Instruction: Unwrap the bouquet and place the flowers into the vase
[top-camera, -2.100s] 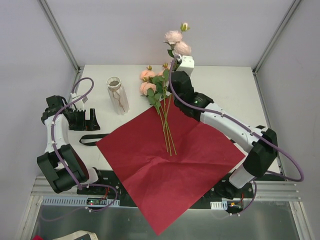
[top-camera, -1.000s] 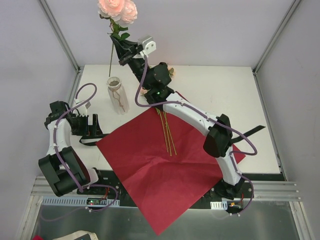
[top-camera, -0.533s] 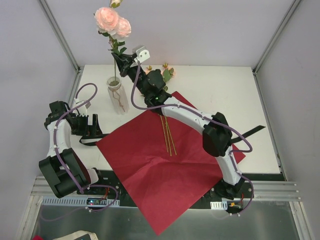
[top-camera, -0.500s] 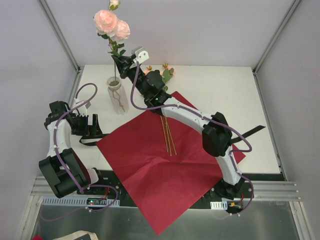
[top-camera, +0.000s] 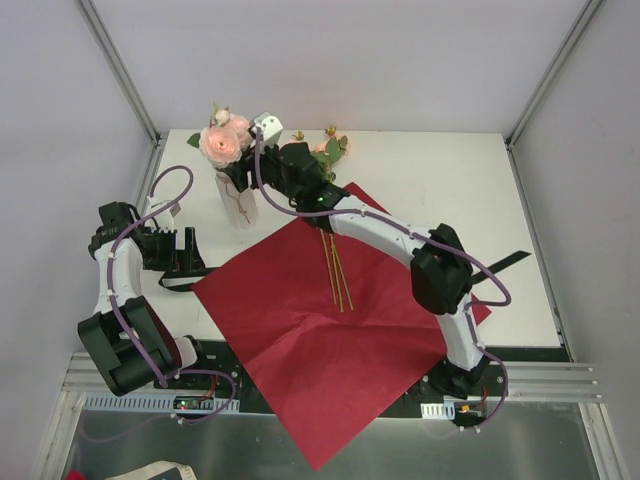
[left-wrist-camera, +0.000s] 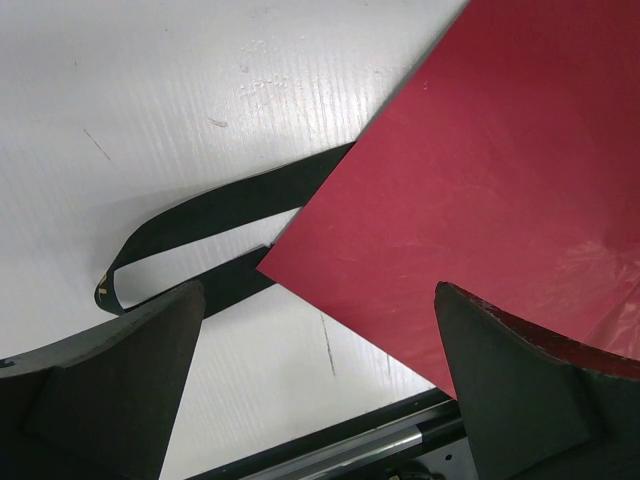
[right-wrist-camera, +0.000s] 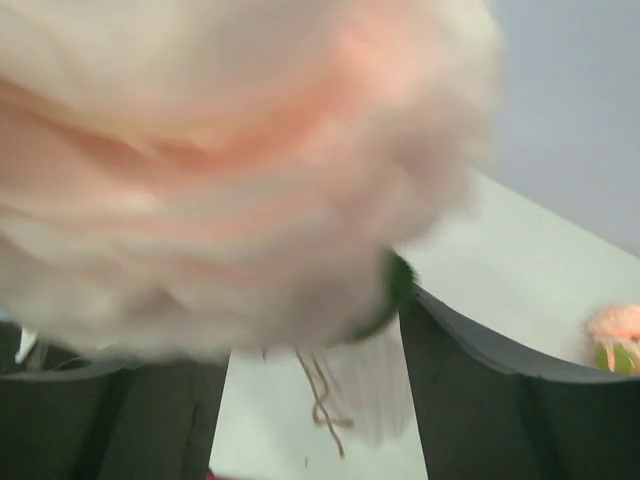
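One pink flower (top-camera: 222, 143) sits in the vase (top-camera: 240, 205), right gripper (top-camera: 243, 175) beside it with jaws apart, so I'd guess next is backing off and grabbing the stems (top-camera: 337, 272) on the paper (top-camera: 320, 350).

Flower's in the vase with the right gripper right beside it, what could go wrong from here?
The right gripper sits close to the blooms and the vase; backing out could snag them and tip the slim vase. The other stems lie on loose red paper, which may slide during picking.
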